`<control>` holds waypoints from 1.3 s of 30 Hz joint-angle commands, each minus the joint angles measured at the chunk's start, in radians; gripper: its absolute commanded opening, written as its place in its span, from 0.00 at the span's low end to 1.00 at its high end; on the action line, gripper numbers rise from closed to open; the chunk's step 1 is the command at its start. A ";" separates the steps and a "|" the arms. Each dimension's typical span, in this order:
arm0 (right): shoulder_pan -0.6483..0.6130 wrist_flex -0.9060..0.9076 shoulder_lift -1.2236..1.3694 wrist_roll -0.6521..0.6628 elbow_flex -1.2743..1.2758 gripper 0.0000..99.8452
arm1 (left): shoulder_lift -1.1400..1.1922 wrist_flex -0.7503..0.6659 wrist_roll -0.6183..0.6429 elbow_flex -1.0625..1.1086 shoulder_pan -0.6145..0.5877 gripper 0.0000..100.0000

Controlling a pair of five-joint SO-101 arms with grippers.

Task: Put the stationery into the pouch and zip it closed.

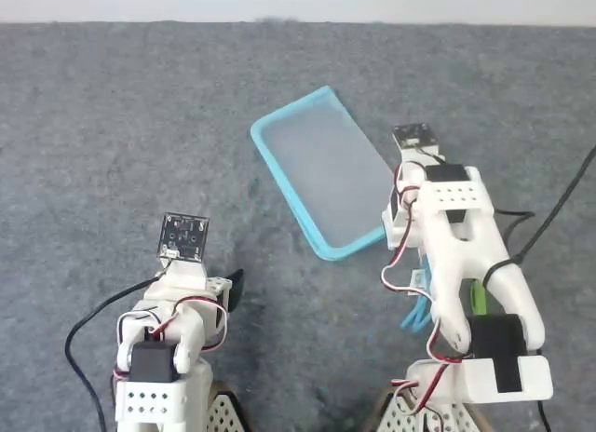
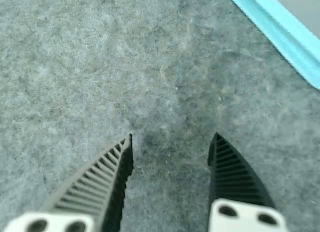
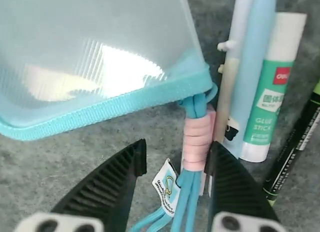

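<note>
Right wrist view puts the right gripper (image 3: 176,144) low over the table, its black jaws spread and holding nothing, one on each side of the pink beaded pull (image 3: 196,139). That pull hangs on turquoise cords from a corner of the translucent plastic pouch with turquoise edging (image 3: 90,52). Just beside the pull lie the stationery pieces, side by side: a white pen (image 3: 231,87), a light-blue pen (image 3: 257,67), a white glue stick with a green label (image 3: 272,97) and a black-and-green marker (image 3: 295,152). None of them is in the pouch yet.

The pouch lies flat near the middle of the grey felt-covered table (image 1: 112,106); the stationery sits toward the near right corner, under the right arm. The left gripper (image 2: 173,138) is open too, over bare felt near the near edge, with a strip of the pouch's edging off to one side.

I'd worry that pulling the cord drags the light pouch along instead of moving the zip, since nothing pins it. A jaw closing could also knock the pens, and the round glue stick may roll.

Count: one pouch, two pens as far as I can tell, one glue stick, one marker, two grippers.
</note>
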 commanded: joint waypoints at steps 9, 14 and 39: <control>0.007 -0.033 -0.007 0.011 0.008 0.04 | -0.020 0.008 0.008 -0.005 -0.003 0.24; -0.047 -0.033 -0.007 0.009 0.040 0.12 | -0.020 0.008 0.008 -0.005 -0.003 0.24; -0.067 -0.091 0.090 -0.055 -0.008 0.14 | -0.020 0.008 0.008 -0.005 0.000 0.24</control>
